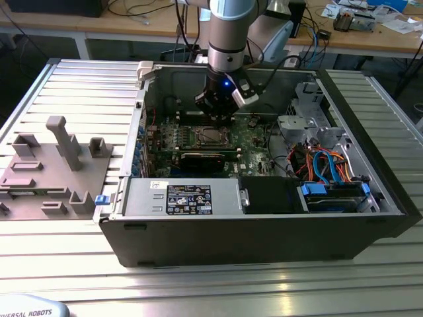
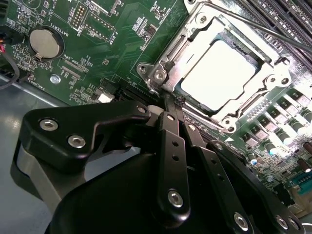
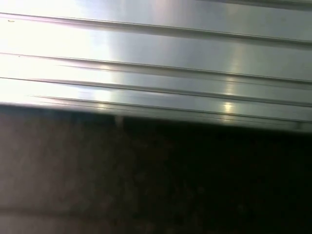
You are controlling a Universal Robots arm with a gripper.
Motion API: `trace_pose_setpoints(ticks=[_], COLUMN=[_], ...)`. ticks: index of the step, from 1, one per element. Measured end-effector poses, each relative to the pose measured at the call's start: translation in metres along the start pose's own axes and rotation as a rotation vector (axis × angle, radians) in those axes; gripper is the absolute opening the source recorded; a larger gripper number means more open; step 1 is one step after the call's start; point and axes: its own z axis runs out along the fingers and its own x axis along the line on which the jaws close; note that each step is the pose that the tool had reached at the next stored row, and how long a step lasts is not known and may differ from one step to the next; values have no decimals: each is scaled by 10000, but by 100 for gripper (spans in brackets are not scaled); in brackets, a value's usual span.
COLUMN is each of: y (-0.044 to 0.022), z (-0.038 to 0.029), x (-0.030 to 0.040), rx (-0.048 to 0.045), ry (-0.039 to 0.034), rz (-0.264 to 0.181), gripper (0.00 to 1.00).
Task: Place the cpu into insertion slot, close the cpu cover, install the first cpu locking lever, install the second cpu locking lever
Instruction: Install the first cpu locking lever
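The cpu, a square chip with a bright silver top, lies flat in the insertion slot on the green motherboard. The cpu cover, a silvery frame with a square window, lies down around the chip. A thin metal lever rod runs along the socket's far side. My gripper is shut, its black fingers pressed together, and its tip sits at the socket's corner by a screw. In the exterior view the gripper hangs just above the socket's back edge.
The motherboard lies inside an open computer case on a ribbed aluminium table. A black card, a coin battery, memory slots, blue cables and a grey fixture plate surround the work area.
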Motion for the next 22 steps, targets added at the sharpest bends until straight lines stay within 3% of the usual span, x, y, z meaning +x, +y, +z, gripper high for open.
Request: trace_pose_setpoints(ticks=[8, 22], y=[-19, -307], z=[-53, -60], x=[3, 29], rx=[51, 59], ry=[-2, -1], rz=[1, -1], gripper=[11, 11])
